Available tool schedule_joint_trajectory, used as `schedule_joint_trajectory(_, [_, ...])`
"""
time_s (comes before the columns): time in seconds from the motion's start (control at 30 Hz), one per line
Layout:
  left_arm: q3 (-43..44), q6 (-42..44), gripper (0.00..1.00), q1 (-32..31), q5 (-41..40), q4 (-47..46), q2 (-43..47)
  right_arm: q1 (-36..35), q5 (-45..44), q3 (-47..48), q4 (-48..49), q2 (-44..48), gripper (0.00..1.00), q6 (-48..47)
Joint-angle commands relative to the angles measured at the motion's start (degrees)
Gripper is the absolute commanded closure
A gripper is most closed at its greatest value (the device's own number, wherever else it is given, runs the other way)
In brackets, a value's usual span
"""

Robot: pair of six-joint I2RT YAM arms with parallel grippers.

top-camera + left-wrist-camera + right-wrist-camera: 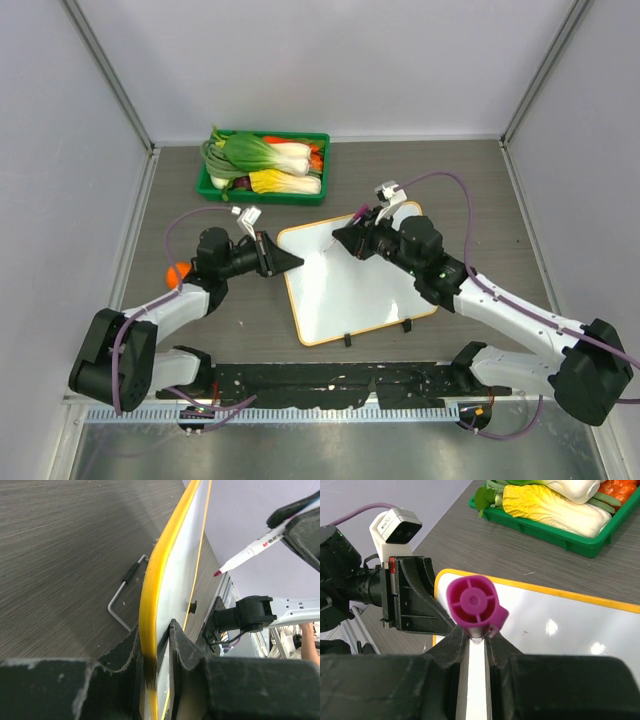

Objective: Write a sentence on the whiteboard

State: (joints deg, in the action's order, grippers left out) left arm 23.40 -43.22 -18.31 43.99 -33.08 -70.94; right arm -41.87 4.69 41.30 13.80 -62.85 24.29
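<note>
The whiteboard (360, 285), glossy white with an orange-yellow rim, lies in the middle of the table, with two black feet at its near edge. No sentence shows on it. My left gripper (287, 261) is shut on the board's left rim; in the left wrist view (155, 630) the jaws clamp the yellow edge (159, 565). My right gripper (348, 240) is over the board's far left corner, shut on a marker (472, 601) with a magenta end. The marker's pink tip (218, 573) points at the board but stands apart from it.
A green tray (205, 188) of vegetables stands at the back, just beyond the board. A small orange object (178, 271) lies by the left arm. A bent wire foot (122, 597) rests on the table beside the board. Enclosure walls stand left, right and behind.
</note>
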Motion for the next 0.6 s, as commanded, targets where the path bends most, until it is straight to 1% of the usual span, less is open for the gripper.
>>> schedule_joint_trajectory(0.0, [-0.5, 10.0, 0.92, -0.4, -8.4, 8.8, -0.1, -2.1, -3.0, 2.6, 4.6, 0.4, 0.99, -2.3])
schedule_joint_trajectory(0.1, [-0.4, 13.1, 0.96, -0.5, -10.8, 11.4, 0.1, -4.0, -4.5, 2.3, 4.7, 0.6, 0.99, -3.7])
schedule_joint_trajectory(0.17, [0.1, 14.7, 1.00, -0.5, -14.0, 14.7, 0.3, -5.0, -7.3, 1.9, 5.3, 0.7, 0.99, -4.2])
schedule_joint_trajectory(0.33, [-1.1, 14.5, 1.00, -0.5, -13.3, 12.1, 1.3, -7.4, -11.1, 2.0, 5.8, -0.3, 0.99, -6.1])
schedule_joint_trajectory(0.57, [-1.7, 14.0, 1.00, -0.5, -11.0, 9.6, 0.5, -11.0, -16.0, 3.9, 4.9, -2.7, 0.99, -9.6])
